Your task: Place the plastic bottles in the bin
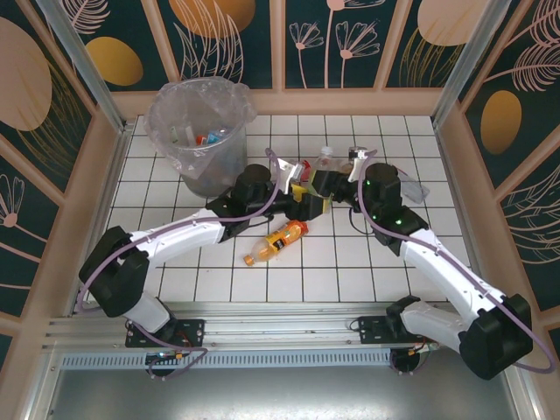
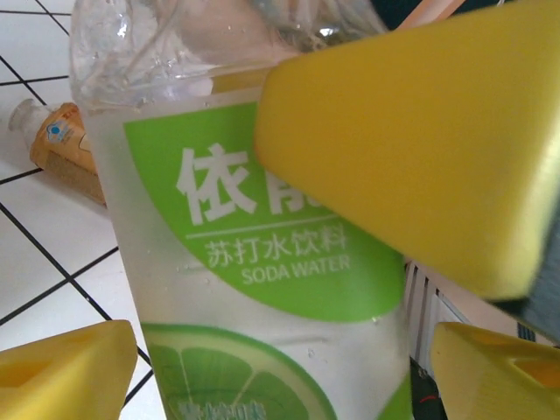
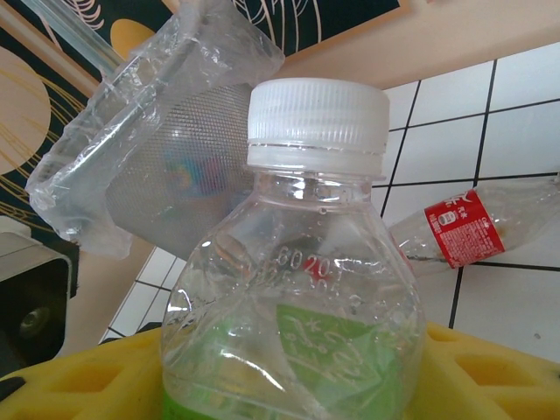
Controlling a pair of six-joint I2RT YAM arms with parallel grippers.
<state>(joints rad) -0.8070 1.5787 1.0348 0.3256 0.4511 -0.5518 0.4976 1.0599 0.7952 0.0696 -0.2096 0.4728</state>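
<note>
— Two end effectors on one bottle? Which one has it?
— The right end effector (image 3: 289,389). Its yellow fingers (image 3: 490,367) are pinched on the soda water bottle (image 3: 306,289), high on the body. The white cap (image 3: 317,118) stands up above them.
— And the left?
— The left end effector (image 2: 280,372) is spread, one finger on each side of the same bottle (a thin gap shows beside one finger, so no squeeze that I can see). One of the right's fingers lies against the label just above.
— Where is the bin (image 1: 206,166)?
— Beyond the pair and off to their left, well apart. It stands on the bench (image 1: 350,262) with a few bottles (image 1: 203,136) inside its clear bag.
— Any others loose?
— An orange-drink bottle (image 1: 278,241) lies on the tiles just on the near side of the two end effectors. A red-labelled bottle (image 3: 459,229) lies flat past the right one.
</note>
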